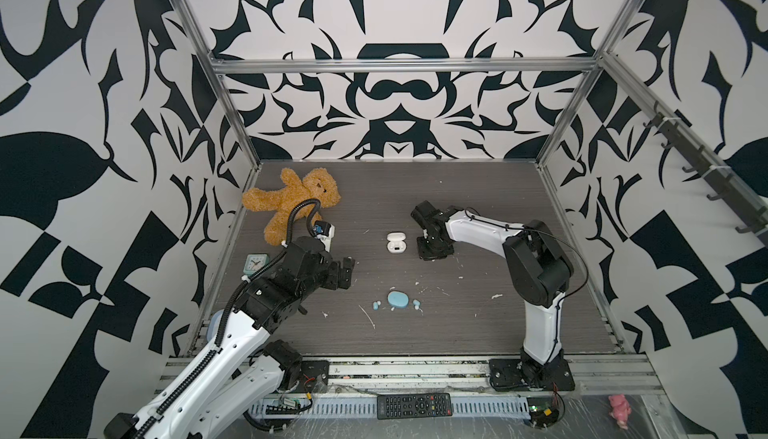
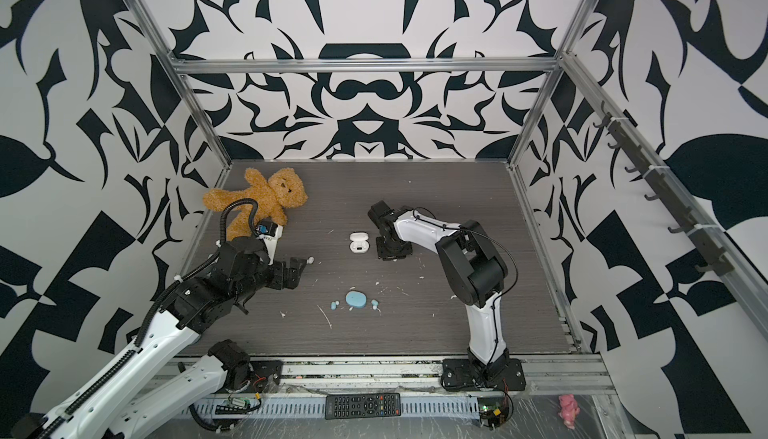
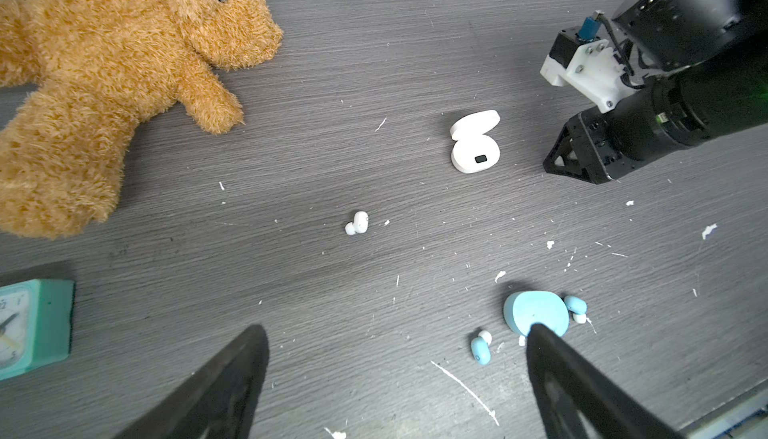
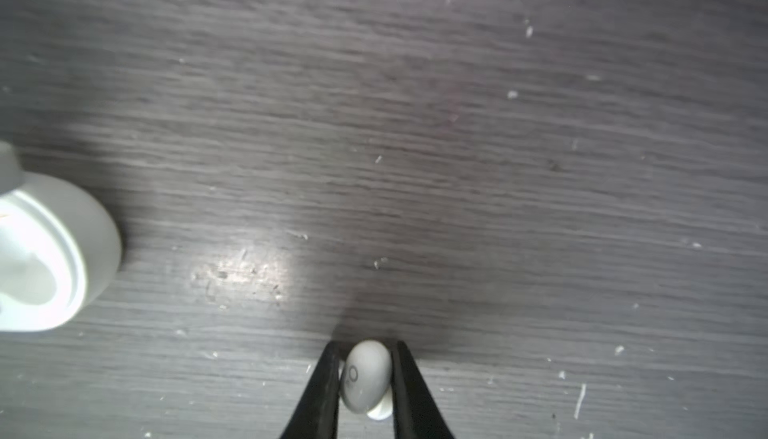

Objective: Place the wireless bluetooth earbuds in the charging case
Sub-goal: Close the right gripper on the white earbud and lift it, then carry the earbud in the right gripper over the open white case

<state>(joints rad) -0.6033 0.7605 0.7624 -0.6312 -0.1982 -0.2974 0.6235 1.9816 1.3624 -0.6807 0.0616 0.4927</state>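
Grey tabletop: only right wrist view shows right gripper clamping white earbud; left gripper spread.

A tan teddy bear lay on the dark wood-grain table beyond the left gripper, toward the back wall, with a teal alarm clock off to that gripper's left. A black remote and a pink toy lay past the table's front edge.
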